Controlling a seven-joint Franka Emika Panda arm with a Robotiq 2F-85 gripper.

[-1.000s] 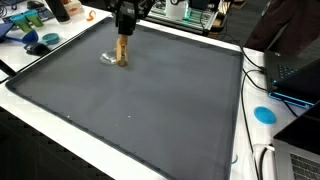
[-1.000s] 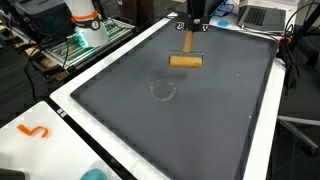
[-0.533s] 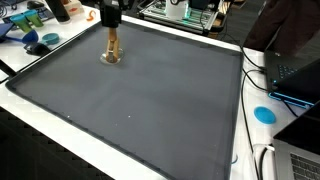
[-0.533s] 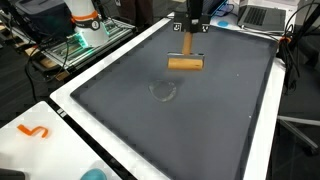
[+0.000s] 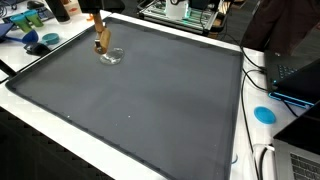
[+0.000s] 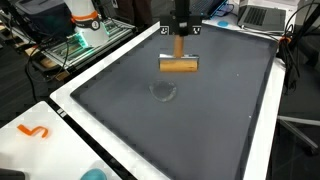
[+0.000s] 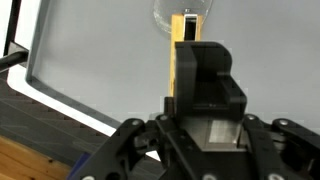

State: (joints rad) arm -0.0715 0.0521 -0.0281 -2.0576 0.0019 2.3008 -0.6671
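My gripper (image 5: 97, 20) (image 6: 180, 30) is shut on the upright handle of a T-shaped wooden tool (image 5: 101, 42) (image 6: 179, 65). It holds the tool over the far part of a large dark grey mat (image 5: 150, 100) (image 6: 200, 130). The tool's crossbar hangs well above the mat. A small clear round object (image 5: 112, 57) (image 6: 162, 92) lies on the mat right beside the tool. In the wrist view the gripper (image 7: 190, 75) clamps the wooden handle (image 7: 183, 30), and the clear object (image 7: 185, 10) shows beyond the tool's end.
A white table rim (image 5: 150, 165) surrounds the mat. A blue disc (image 5: 264, 114), a laptop (image 5: 300, 70) and cables lie at one side. Blue items (image 5: 40, 42) sit at a far corner. An orange squiggle (image 6: 33, 131) lies on a separate white table.
The gripper has carried the wooden tool sideways across the far part of the mat, past the clear round object. The clear object has stayed where it was.
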